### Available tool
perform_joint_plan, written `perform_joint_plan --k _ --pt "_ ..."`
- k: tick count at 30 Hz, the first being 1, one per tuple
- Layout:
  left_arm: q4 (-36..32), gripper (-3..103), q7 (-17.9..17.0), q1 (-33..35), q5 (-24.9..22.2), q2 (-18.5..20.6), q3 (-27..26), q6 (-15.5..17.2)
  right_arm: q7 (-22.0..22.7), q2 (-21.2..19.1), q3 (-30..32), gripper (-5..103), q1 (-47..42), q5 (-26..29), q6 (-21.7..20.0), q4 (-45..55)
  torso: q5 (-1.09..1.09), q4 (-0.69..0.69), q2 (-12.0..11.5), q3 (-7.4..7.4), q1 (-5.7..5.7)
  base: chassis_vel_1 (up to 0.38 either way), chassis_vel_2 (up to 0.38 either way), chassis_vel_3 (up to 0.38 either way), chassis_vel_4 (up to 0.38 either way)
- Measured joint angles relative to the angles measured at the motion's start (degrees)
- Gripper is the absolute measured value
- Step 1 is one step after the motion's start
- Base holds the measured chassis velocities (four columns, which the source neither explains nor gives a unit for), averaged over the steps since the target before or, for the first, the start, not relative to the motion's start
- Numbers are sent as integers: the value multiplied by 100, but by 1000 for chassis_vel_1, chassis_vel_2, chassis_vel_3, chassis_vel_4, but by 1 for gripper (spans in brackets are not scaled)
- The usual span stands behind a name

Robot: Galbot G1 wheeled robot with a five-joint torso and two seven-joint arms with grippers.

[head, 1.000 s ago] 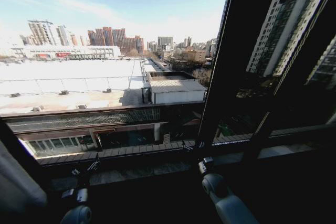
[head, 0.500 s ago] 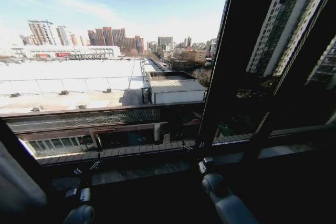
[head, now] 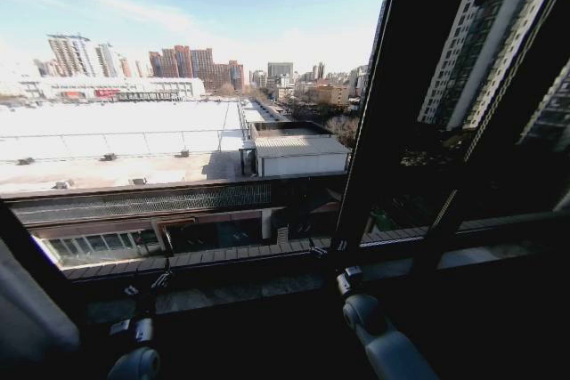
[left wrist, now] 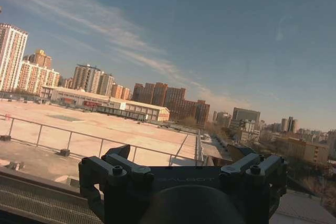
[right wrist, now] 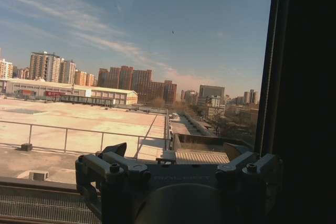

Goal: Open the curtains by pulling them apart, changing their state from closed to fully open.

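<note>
Beyond the window (head: 223, 131) we see a sunlit city under blue sky, with flat pale roofs below and tower blocks on the skyline. We count two thick black frame bars (head: 383, 113) leaning up the right half of the head view, and a darker pane between them.

We make out one curtain (head: 27, 313), a pale fold pushed to the lower left corner of the head frame, clear of the glass. At the far right of that frame it is too dark for us to tell whether a second panel hangs there.

We count two arms, both low at the bottom of the head frame and pointing at the sill (head: 232, 291). The left tool (head: 145, 289) sits lower left. In its wrist view the left tool (left wrist: 178, 153) has its two fingers (left wrist: 118, 153) spread apart, gripping nothing. The right tool (head: 337, 251) sits at bottom centre, near the foot of the left frame bar. Its fingers (right wrist: 115, 149) likewise stand apart around nothing, and the right tool (right wrist: 176, 150) faces the glass.
</note>
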Motion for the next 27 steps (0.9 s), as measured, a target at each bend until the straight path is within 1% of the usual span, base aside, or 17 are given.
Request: perform_joint_plan --k 7,13,15,23,24,27 --pt "0 100 -3 0 -1 3 -2 0 0 0 0 100 0 0 0 0 0 0 0 0 0 -69 -68 52 64" --pt "0 100 -4 0 -2 4 -3 0 0 1 0 100 0 0 0 0 -1 0 1 0 0 -185 -186 194 191" --pt "0 100 -3 -1 -2 4 -2 0 0 0 0 100 0 0 0 0 0 -2 1 0 0 -267 -275 256 265" --pt "0 100 -1 0 -3 4 0 0 0 0 1 100 0 0 0 0 -1 -2 1 0 0 -311 -320 285 312" --pt "0 100 -1 -1 -3 4 -1 0 0 1 1 100 0 0 0 0 0 1 1 0 0 -334 -320 377 350" --pt "0 100 0 0 -2 4 -1 0 0 0 1 100 0 0 0 0 0 0 1 0 0 -356 -320 363 352"
